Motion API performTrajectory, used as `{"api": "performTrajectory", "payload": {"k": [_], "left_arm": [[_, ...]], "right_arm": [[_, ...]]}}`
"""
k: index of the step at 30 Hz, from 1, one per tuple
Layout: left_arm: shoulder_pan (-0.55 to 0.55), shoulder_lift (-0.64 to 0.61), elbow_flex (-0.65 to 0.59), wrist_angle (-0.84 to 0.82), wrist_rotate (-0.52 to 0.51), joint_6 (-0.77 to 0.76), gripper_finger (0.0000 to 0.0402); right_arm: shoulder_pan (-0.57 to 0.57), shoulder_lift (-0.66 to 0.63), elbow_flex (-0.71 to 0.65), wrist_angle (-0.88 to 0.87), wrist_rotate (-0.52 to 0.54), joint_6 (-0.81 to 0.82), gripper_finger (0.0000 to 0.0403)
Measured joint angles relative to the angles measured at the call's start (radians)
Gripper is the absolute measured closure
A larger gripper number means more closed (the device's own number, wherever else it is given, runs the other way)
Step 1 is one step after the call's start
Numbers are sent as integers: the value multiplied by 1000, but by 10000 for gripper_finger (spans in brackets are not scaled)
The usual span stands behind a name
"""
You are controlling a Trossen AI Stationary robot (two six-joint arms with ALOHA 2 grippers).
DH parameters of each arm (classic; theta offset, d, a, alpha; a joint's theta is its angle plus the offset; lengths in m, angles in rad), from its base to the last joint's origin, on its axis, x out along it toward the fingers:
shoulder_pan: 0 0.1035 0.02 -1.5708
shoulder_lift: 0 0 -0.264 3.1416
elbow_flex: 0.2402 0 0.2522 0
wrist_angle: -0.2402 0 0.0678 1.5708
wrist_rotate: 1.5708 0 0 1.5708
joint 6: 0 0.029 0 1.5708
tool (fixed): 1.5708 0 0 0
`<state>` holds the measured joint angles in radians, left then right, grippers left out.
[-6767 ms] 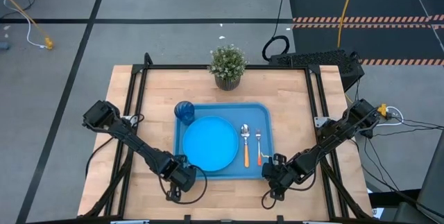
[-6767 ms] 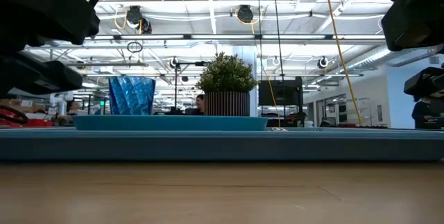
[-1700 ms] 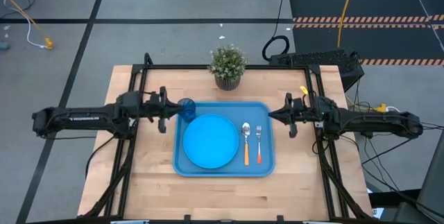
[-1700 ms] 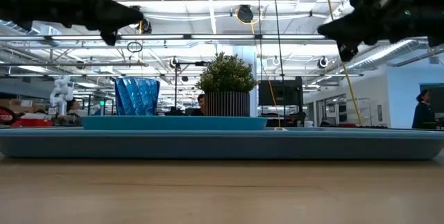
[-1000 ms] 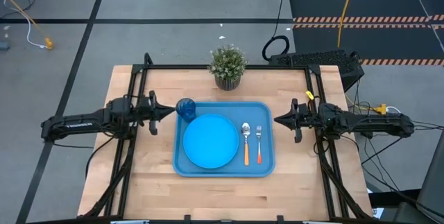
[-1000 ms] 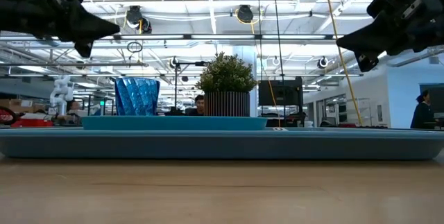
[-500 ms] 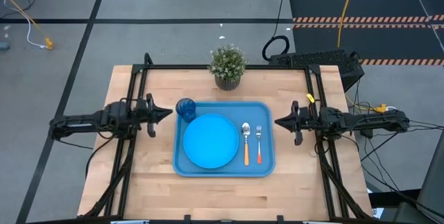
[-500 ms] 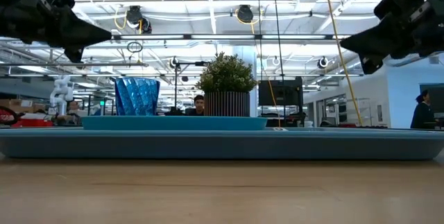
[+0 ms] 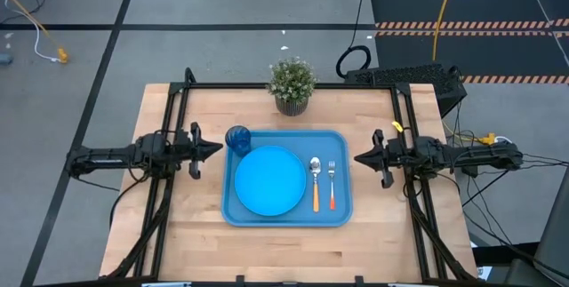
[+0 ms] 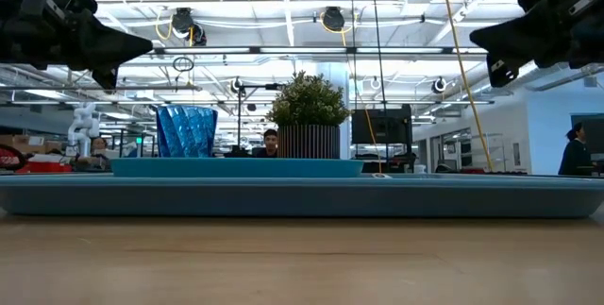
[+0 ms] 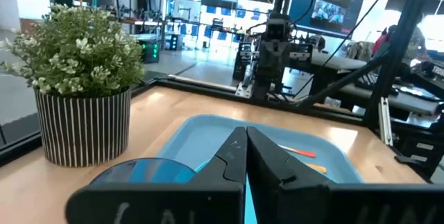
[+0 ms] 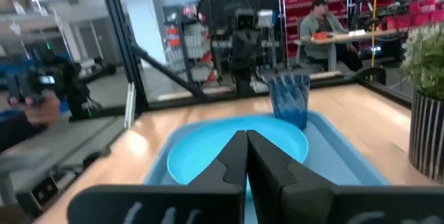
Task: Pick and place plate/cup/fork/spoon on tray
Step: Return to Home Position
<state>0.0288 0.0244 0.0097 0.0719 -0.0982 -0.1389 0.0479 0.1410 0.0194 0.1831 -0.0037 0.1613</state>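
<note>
The blue tray (image 9: 342, 145) lies in the middle of the table. On it rest the sky-blue plate (image 9: 270, 181), the dark blue cup (image 9: 236, 139) at its far left corner, the spoon (image 9: 314, 183) and the fork (image 9: 332, 185). My left gripper (image 9: 219, 146) is shut and empty, held level above the table left of the tray. My right gripper (image 9: 356, 157) is shut and empty, held level right of the tray. Both also show high in the low view: the left gripper (image 10: 146, 44) and the right gripper (image 10: 474, 37).
A potted plant in a striped pot (image 9: 292, 87) stands at the table's far edge behind the tray. A black frame (image 9: 284, 86) runs round the table. A person sits at a desk (image 12: 322, 23) in the room beyond.
Both arms have risen and moved toward the table's far edge, the left to the left of the tray and the right to the right of it, fingers kept shut. The things on the tray have not moved.
</note>
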Motion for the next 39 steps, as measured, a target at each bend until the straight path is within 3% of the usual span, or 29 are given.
{"api": "performTrajectory", "payload": {"k": [19, 27, 30, 34, 39], "left_arm": [[-14, 2, 2, -44, 0, 2, 399], [-14, 2, 2, -40, 1, 0, 394], [-14, 4, 2, -47, 2, -1, 398], [-14, 26, 2, -49, 4, -3, 387], [-14, 61, 2, -47, 4, -9, 382]], "right_arm": [[0, 5, -5, 20, -1, 9, 403], [0, 4, -5, 177, -58, -9, 403], [0, 5, -6, 110, -71, -14, 403], [0, 19, -6, -45, 6, 33, 403], [0, 34, -6, -32, 28, 30, 403]]}}
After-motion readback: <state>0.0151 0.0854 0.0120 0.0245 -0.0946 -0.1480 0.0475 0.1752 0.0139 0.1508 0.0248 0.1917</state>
